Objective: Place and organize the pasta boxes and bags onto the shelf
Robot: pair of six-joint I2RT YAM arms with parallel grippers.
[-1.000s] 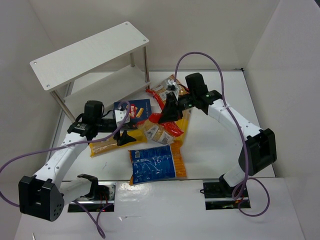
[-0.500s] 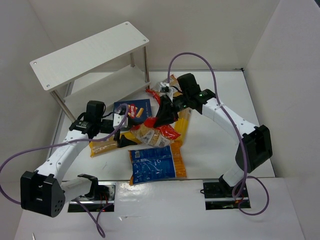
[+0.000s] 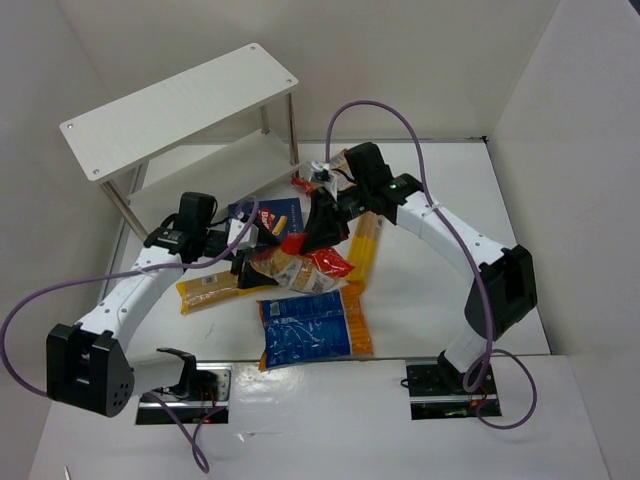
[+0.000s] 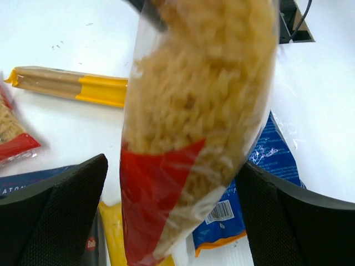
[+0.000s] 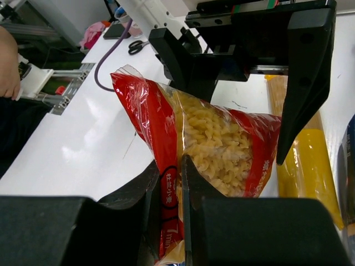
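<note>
The right gripper is pinching the red edge of a clear bag of yellow pasta, its jaws squeezing almost together on the film. The left gripper is gaping wide (no contact visible), with the bag hanging between its fingers, nearer and to the right of the shelf.

Red-edged bag fills the left gripper's gap. Table right of the long yellow pack is free; shelf posts fence back-left.
</note>
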